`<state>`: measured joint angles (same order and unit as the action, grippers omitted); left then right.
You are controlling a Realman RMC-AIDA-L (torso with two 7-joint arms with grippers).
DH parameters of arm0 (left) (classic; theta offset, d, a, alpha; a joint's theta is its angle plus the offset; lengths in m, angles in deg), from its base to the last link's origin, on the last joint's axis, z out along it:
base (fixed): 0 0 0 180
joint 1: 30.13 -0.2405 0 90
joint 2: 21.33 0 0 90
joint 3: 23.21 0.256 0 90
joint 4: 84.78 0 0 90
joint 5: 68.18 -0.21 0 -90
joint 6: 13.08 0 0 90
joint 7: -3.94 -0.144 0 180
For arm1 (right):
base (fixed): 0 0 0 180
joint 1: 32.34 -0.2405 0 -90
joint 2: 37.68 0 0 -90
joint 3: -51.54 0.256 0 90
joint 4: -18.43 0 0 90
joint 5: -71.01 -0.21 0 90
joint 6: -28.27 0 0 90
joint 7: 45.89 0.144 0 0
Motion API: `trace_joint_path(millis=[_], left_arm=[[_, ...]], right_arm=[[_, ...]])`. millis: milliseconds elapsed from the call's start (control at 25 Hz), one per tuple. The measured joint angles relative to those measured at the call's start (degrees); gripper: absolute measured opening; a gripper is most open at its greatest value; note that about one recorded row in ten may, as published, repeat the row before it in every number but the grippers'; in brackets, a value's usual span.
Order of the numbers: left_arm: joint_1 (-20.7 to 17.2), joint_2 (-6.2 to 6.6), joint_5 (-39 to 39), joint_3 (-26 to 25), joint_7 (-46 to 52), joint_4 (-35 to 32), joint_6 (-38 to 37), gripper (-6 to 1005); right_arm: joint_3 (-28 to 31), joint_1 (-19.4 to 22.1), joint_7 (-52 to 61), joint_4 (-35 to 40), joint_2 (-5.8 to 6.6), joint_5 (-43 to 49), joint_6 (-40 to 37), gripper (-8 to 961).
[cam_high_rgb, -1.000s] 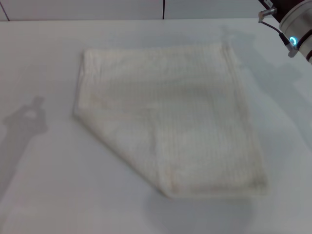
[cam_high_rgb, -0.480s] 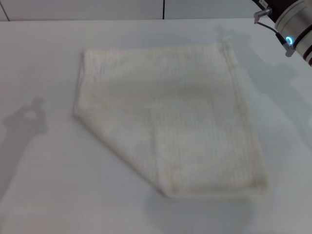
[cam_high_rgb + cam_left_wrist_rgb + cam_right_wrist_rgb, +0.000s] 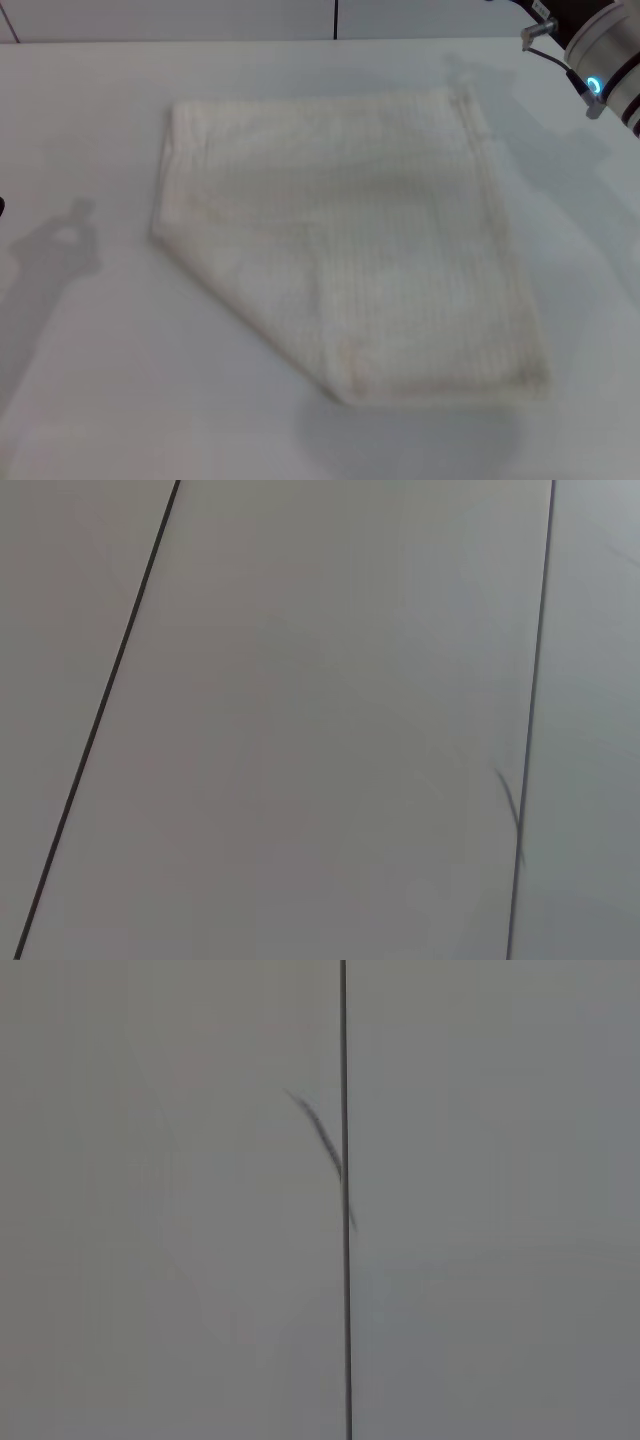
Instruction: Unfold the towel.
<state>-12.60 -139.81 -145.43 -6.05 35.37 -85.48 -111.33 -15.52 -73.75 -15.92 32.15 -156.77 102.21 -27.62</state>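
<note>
The cream-white towel (image 3: 345, 235) lies on the white table in the head view, its lower left corner folded over so a diagonal fold edge runs from the left side down to the bottom. Part of my right arm (image 3: 600, 45) shows at the top right corner, beyond the towel's far right corner; its gripper is out of view. A dark sliver of my left arm (image 3: 2, 207) shows at the left edge; its gripper is out of view. Both wrist views show only grey wall panels with dark seams, no towel and no fingers.
The white table (image 3: 90, 380) extends on all sides of the towel. A wall with a dark vertical seam (image 3: 335, 18) stands behind the far table edge. Arm shadows fall on the table at left (image 3: 55, 245) and far right.
My right arm has shifted slightly down and left at the top right corner. A sliver of my left arm has appeared at the left edge. The towel has not moved.
</note>
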Motion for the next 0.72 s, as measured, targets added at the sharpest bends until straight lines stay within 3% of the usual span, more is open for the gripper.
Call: trace_joint_path(millis=[720], left_arm=[[0.09,0.00,0.00,0.06,0.03,0.00,0.09,45]], right_arm=[[-2.39,-0.26,0.10,1.53,0.00,-0.01,2.37,-1]])
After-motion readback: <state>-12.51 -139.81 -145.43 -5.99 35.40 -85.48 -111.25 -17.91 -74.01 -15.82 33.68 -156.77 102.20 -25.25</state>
